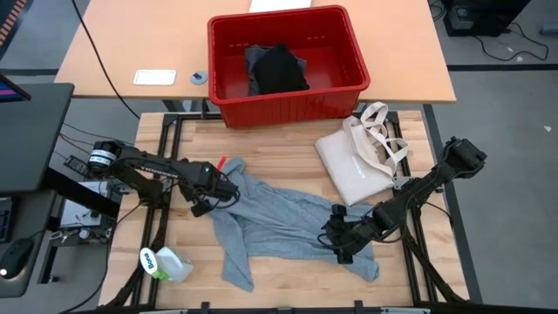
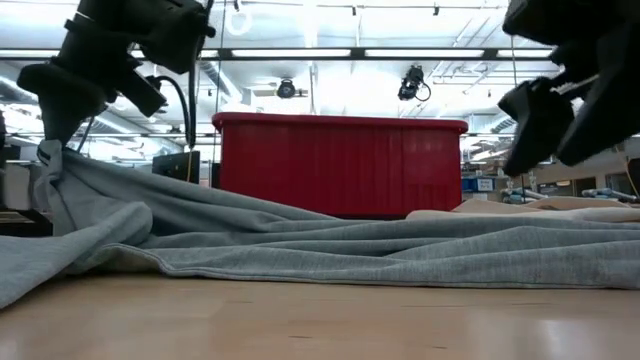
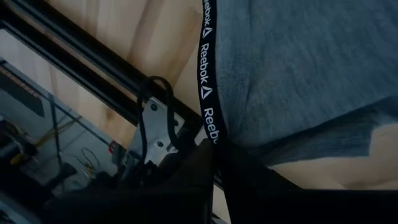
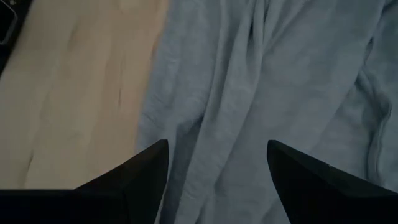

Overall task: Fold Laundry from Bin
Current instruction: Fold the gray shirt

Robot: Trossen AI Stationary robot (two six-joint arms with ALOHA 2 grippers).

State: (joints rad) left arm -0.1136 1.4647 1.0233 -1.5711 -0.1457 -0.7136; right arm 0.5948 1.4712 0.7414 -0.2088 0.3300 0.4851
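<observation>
The grey T-shirt lay crumpled across the middle of the tabletop, its long axis running from the left-centre of the high view down toward the lower right. The left gripper pinched the shirt's upper-left corner by its banded edge. The right gripper, fingers spread, hovered over the opposite lower-right end, nearer that corner. The red bin, at upper centre, held the black garment.
</observation>
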